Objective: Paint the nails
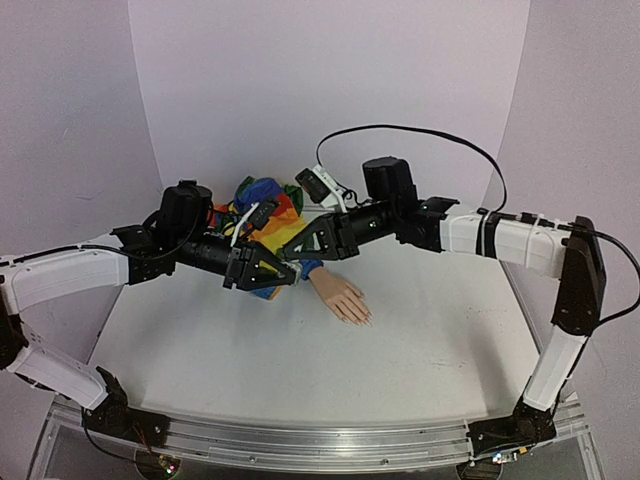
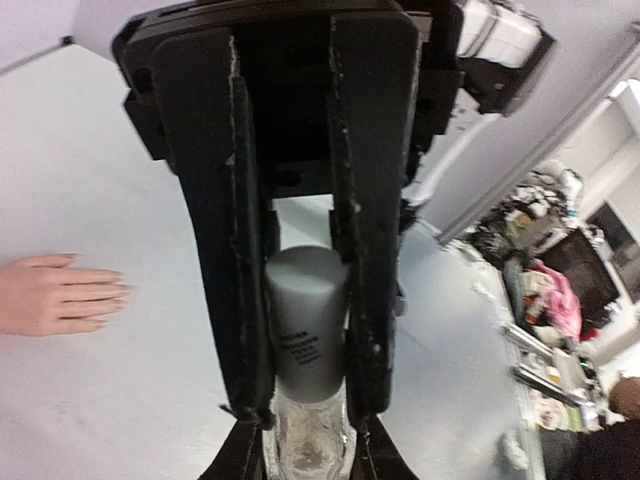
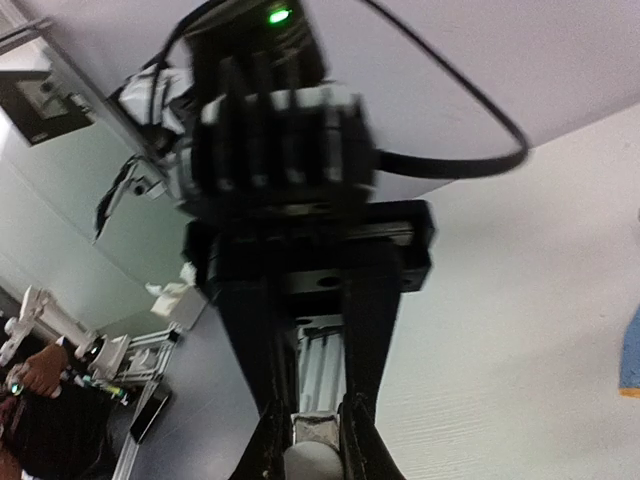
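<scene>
With both arms meeting in mid-air over the back of the table (image 1: pixel 420 380), you're at the bottle-opening step by my read. Painting hasn't started.

The mannequin hand (image 1: pixel 340 297) lies flat on the table just in front of and to the right of the grippers. Its rainbow sleeve (image 1: pixel 262 200) is bunched up behind them.

The left gripper (image 2: pixel 305 405) is closed down narrow, fingers squeezing the pale cap (image 2: pixel 305 320) along its sides. The right gripper (image 3: pixel 316 445) is pinched almost shut on a pale thing at its tips. In the left wrist view that looks like the glass end of the clear bottle (image 2: pixel 305 450), flanked by two dark tips.

To do this well:
- Line both wrists up on one axis and turn only one side.
- Don't pull apart until the thread lets go — a sideways tug could slop polish or pop the glass out of that shallow tip pinch.
- Once it's open, get the bottle mouth-up.

The nails (image 2: pixel 118 290) look pale and unpainted as far as I can tell. They sit at the fingertips pointing toward the near right of the table, apart from both grippers, with nothing touching them.
</scene>
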